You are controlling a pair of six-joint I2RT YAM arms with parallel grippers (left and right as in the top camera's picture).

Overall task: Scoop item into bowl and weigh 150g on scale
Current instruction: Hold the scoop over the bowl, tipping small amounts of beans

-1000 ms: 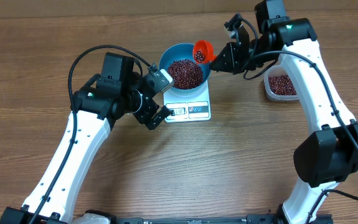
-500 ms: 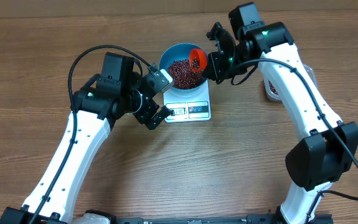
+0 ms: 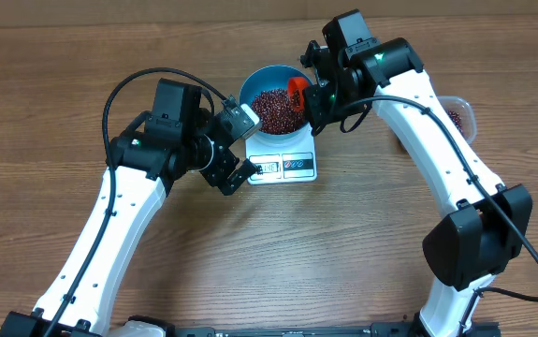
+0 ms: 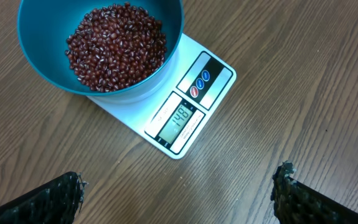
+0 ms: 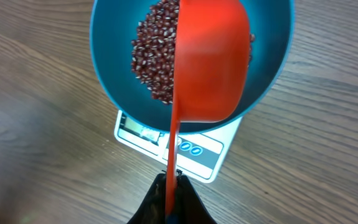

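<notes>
Pouring step. Right gripper point(image 5: 171, 186), jaws clamped on the orange scoop point(image 5: 210, 62) handle, held it tipped over the blue bowl point(image 4: 35, 68) of red beans point(image 4: 116, 46) on the scale point(image 4: 219, 81). Display point(image 4: 180, 116) read 148. Left gripper point(image 4: 179, 186) hung beside the scale, jaws apart. Judged: only a few more beans needed, shaken in gently.

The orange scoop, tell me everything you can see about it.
The orange scoop looks like smooth plastic: a round cup on a thin flat handle. The right gripper is shut on the handle's end. The cup is tipped on its side over the blue bowl, its back to the wrist camera, above the beans. Whether it touches them cannot be told.
</notes>
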